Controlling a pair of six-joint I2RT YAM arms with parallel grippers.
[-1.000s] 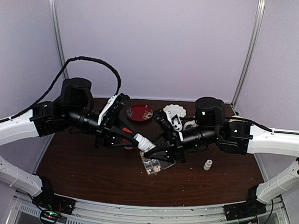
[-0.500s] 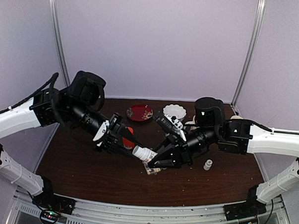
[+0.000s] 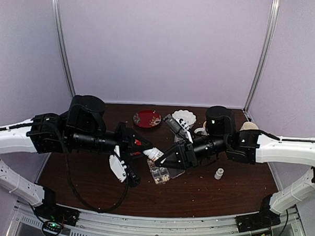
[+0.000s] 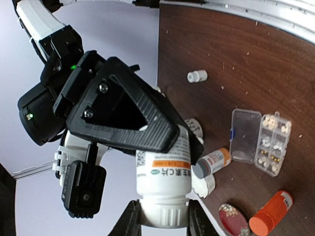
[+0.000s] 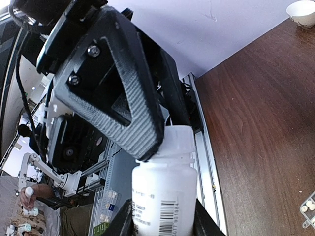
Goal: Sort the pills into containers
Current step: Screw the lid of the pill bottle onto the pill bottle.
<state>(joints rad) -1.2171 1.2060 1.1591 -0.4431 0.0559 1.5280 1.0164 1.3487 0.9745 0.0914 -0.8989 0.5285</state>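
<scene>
Pills (image 3: pixel 161 175) in box (image 3: pixel 172 174) beneath right hand (image 3: pixel 158 159)

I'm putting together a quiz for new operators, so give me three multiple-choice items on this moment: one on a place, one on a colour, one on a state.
1. Where is the pill box?
A near the middle of the table
B clamped in a gripper
C at the table's far left corner

2. What colour is the bottle that the left gripper and right gripper both hold?
A orange
B white
C grey

3. The pill box's lid is:
A shut
B missing
C open

Answers: 1 A, it lies on the wood in front of the arms. 2 B, the held bottle's body is white. 3 C, the clear lid lies folded out flat alongside the box.
</scene>
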